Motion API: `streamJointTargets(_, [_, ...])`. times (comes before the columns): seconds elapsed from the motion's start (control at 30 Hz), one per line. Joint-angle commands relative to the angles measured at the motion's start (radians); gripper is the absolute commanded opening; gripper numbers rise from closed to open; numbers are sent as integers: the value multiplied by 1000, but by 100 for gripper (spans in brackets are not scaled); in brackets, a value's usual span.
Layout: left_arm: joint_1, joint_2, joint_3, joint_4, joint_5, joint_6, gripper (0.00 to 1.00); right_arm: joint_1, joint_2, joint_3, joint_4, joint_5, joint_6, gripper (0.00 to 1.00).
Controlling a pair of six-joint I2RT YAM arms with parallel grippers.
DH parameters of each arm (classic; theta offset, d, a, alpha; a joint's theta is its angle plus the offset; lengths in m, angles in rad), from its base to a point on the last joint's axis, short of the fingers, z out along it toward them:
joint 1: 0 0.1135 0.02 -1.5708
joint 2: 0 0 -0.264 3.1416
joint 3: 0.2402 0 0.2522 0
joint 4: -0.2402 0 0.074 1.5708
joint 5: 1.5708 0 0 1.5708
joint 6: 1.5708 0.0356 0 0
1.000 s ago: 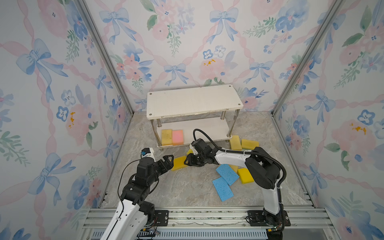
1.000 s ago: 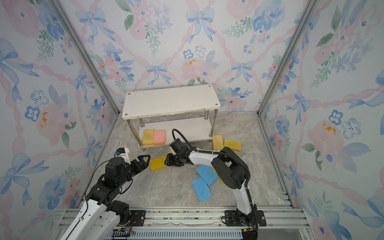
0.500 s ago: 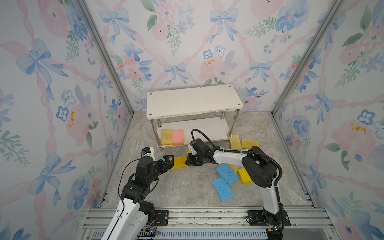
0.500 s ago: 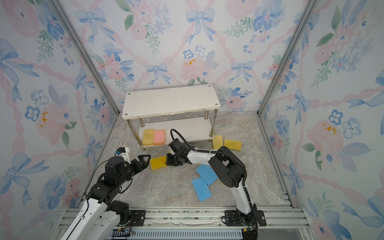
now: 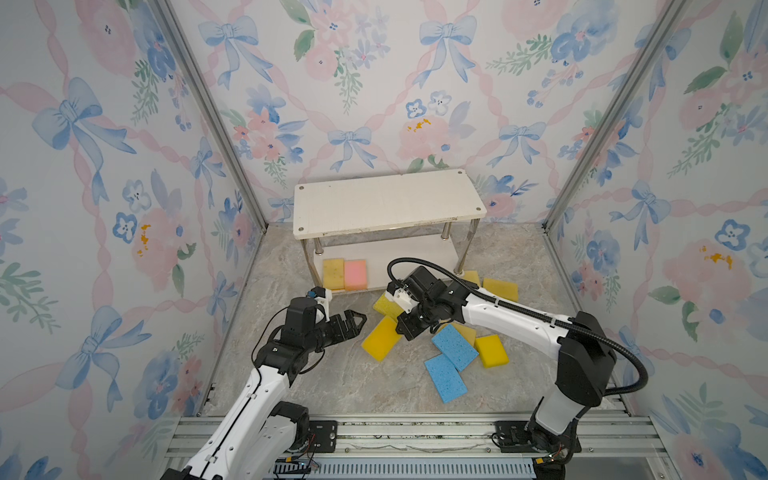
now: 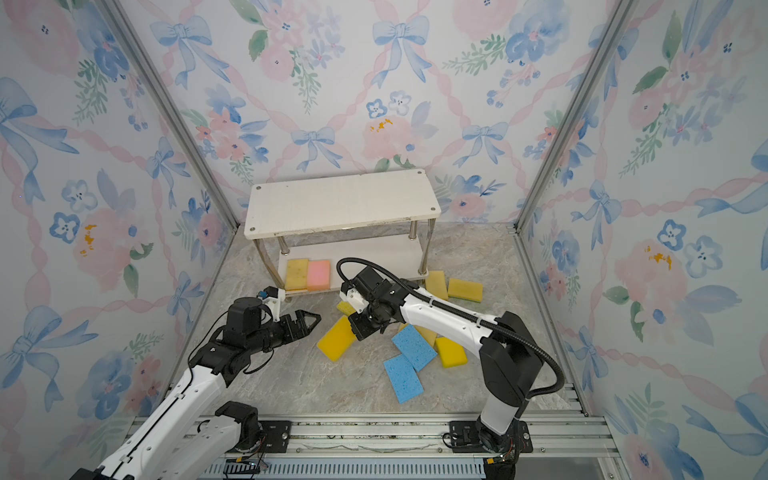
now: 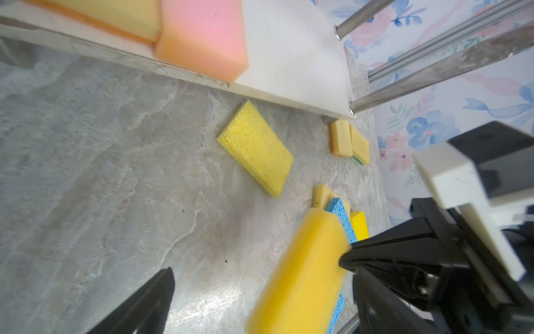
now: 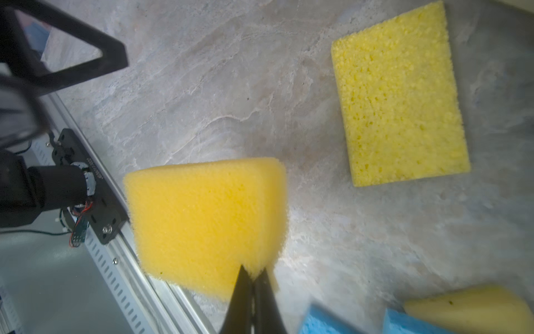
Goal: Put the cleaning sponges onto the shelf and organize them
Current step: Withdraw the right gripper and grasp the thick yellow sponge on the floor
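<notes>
yellow sponge: corner pinched by right gripper; left gripper spread, empty. step, likely: pickup. next: bring to left gripper, set on shelf.

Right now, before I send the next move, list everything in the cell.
shelf: one, white boards on chrome legs, at the back wall.
shelved sponges: two, yellow and pink, side by side on the lower board's left end.
held sponge: one, deep yellow, pinched at its edge.
pale sponge: one, light yellow, floor, before the shelf.
corner sponges: two, dull yellow, floor by the shelf's right front leg.
blue sponges: two, light blue, touching, mid-floor.
neighbour sponges: two, yellow, one partly under a blue one, one beside it.
floor: one, grey marble.
left arm: jaws open, empty.
right arm: jaws shut on the held sponge.
</notes>
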Motion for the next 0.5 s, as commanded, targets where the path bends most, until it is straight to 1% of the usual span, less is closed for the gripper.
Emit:
streamJointTargets(0.0, [2,45,45,96,207,30,97,-11,-76,0,-165,-31,-161,3])
streamJointTargets(0.1, [-25,80,72,130,269,23,96,-16,-134,-8,-171,-59,-187,3])
streamJointTargets(0.2, [-71,113,80,190,325,-16,95,-20,-168,-7,-181,-74,-203,3])
streamJointTargets(0.37, [-136,138,51,326,342,-121,90,-17,-183,22,-213,-69,-206,3])
streamJointTargets(0.47, [-165,154,43,364,343,-141,88,-15,-199,28,-214,-59,-208,3])
